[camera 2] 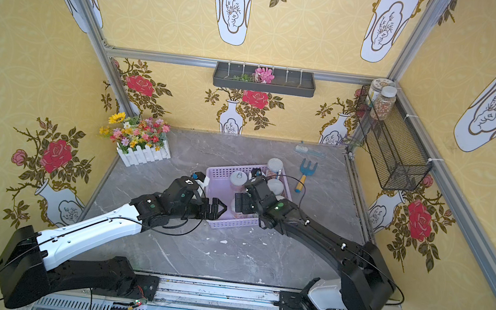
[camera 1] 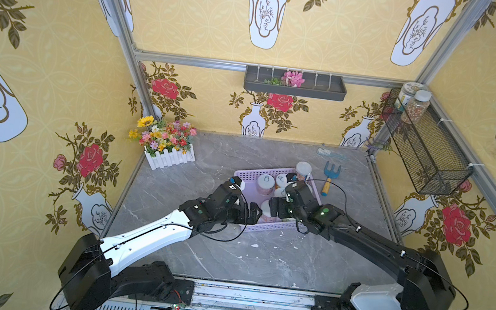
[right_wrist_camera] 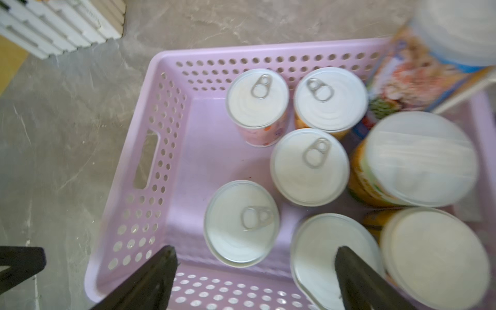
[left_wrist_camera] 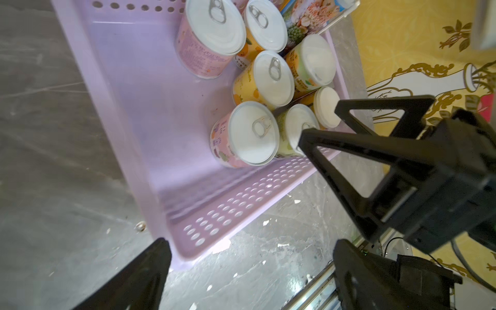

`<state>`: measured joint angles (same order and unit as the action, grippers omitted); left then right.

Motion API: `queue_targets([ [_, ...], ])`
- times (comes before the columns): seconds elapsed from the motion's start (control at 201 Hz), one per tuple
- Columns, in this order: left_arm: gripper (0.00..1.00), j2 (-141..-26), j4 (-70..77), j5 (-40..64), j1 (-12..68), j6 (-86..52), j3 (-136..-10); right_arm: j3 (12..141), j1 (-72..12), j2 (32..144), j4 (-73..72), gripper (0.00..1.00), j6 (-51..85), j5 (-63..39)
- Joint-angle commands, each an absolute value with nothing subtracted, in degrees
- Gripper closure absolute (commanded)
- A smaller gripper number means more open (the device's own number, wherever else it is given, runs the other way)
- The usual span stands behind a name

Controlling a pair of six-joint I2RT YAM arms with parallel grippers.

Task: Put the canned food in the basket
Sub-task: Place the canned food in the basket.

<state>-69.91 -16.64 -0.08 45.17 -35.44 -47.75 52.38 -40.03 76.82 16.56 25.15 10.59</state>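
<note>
The lavender basket [camera 1: 247, 184] [camera 2: 217, 180] stands right of the table's middle. Several cans stand upright in it. Silver pull-tab cans show in the right wrist view: a pink one [right_wrist_camera: 257, 98] and yellow ones [right_wrist_camera: 330, 98] [right_wrist_camera: 308, 166]. Two orange-labelled white-lidded cans [right_wrist_camera: 421, 158] [right_wrist_camera: 434, 255] and the taller multicoloured jar [right_wrist_camera: 418, 75] [camera 1: 303, 169] fill its right side. My right gripper [right_wrist_camera: 256, 252] [camera 1: 272, 208] hangs open over the basket's near end, holding nothing. One of its fingers overlaps a can lid [right_wrist_camera: 316, 241]. My left gripper [left_wrist_camera: 251, 249] [camera 1: 254, 214] is open at the basket's near left corner [left_wrist_camera: 188, 252].
A white picket flower box [camera 1: 165, 149] sits at the table's far left. A blue toy rake [camera 1: 329, 175] and a brush [camera 1: 330, 153] lie beyond the basket. A black wire basket [camera 1: 424, 145] with two jars [camera 1: 416, 107] hangs on the right wall, a dark tray [camera 1: 294, 82] on the back wall.
</note>
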Motion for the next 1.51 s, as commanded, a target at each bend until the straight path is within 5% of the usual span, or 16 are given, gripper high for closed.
queue_targets([
  [0.0, 0.01, -73.8, -11.2, 3.8, 45.2, -37.0, -49.6, 49.6, -34.4, 72.7, 18.4, 0.04, 27.7, 8.8],
  [0.424, 0.00, -92.0, -16.2, 1.8, 45.7, -37.5, -62.6, 47.3, -3.5, 69.4, 23.3, 0.01, 24.0, -13.2],
  [1.505, 0.00, -102.6, -10.9, 11.2, 46.0, -37.2, -66.3, 48.0, -1.6, 75.6, 23.4, 0.01, 19.2, -23.6],
])
